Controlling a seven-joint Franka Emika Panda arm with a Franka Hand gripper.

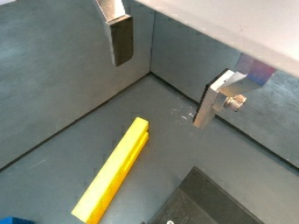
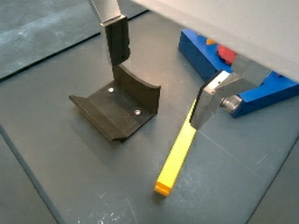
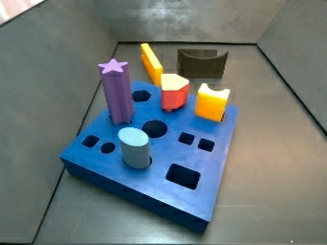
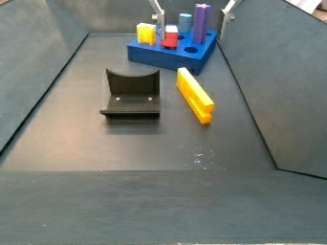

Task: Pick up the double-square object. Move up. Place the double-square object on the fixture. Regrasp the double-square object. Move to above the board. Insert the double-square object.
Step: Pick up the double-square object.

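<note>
Lying flat on the grey floor, the double-square object (image 4: pixel 196 96) rests between the fixture (image 4: pixel 130 93) and the side wall, just in front of the board (image 4: pixel 175 52). Above it hangs the gripper (image 2: pixel 158 74), jaws spread wide, holding nothing.

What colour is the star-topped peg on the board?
Purple; the star-topped peg shows best in a side view. Gripper hangs open nearby.

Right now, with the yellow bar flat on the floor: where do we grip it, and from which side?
Take the bar near mid-length, from above, jaws across its narrow width. It lies flat and apart from the fixture and board, so both long sides are free. The gripper hangs open above it.
</note>
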